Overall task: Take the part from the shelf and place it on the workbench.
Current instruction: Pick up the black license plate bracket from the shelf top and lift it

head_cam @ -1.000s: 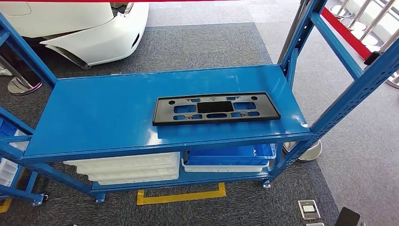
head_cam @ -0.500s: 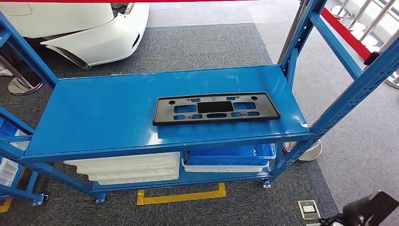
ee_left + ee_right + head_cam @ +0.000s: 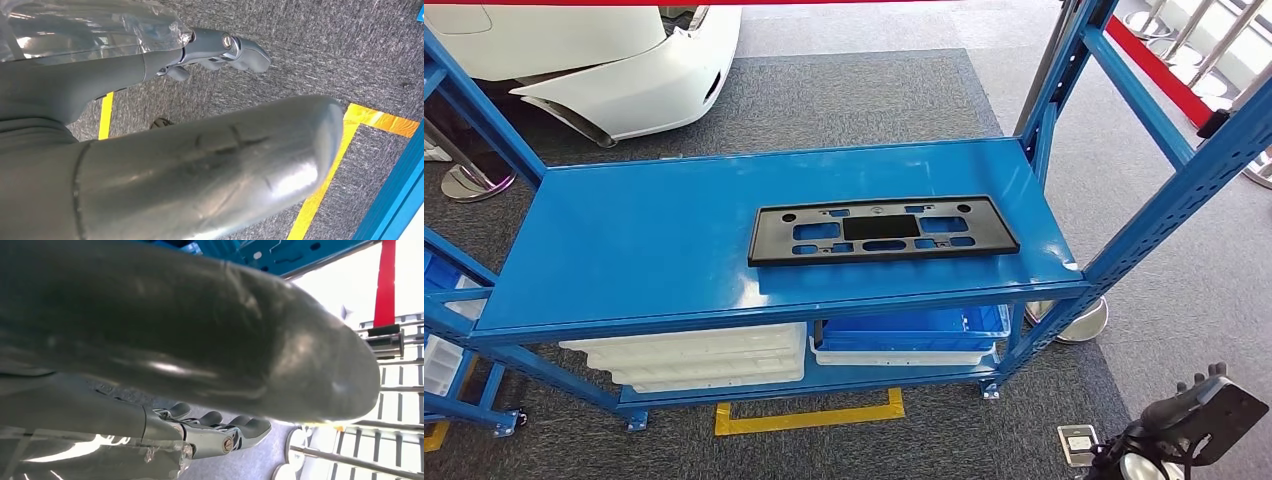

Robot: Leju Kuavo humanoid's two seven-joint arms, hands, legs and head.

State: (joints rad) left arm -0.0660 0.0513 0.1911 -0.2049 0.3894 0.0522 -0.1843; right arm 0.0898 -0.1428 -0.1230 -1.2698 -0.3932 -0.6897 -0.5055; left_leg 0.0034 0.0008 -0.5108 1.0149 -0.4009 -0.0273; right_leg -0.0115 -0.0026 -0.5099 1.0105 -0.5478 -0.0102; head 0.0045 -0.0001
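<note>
Your part (image 3: 882, 230), a flat black plate with cut-out slots, lies just right of the frame's centre on the top board of the blue shelf (image 3: 624, 250). It sits flat, long side parallel to the front edge and close to it, so a reach from the front should meet it easily. Nothing touches it.

Low in the right corner of the head view, your right robot hand (image 3: 1199, 415) rises beside the shelf's corner post, well apart from the part. Its fingers (image 3: 220, 432) lie extended side by side with nothing in them, apart and ready rather than clamped. Your left robot hand (image 3: 220, 50) hangs over grey carpet and yellow floor tape (image 3: 327, 175), fingers likewise stretched out and empty.

Under the top board, white trays (image 3: 694, 358) and a blue bin (image 3: 914, 330) are stored on the lower level. A white car body (image 3: 614, 60) sits at upper left.

No writing reads anywhere; the part's face shows no legible label.
</note>
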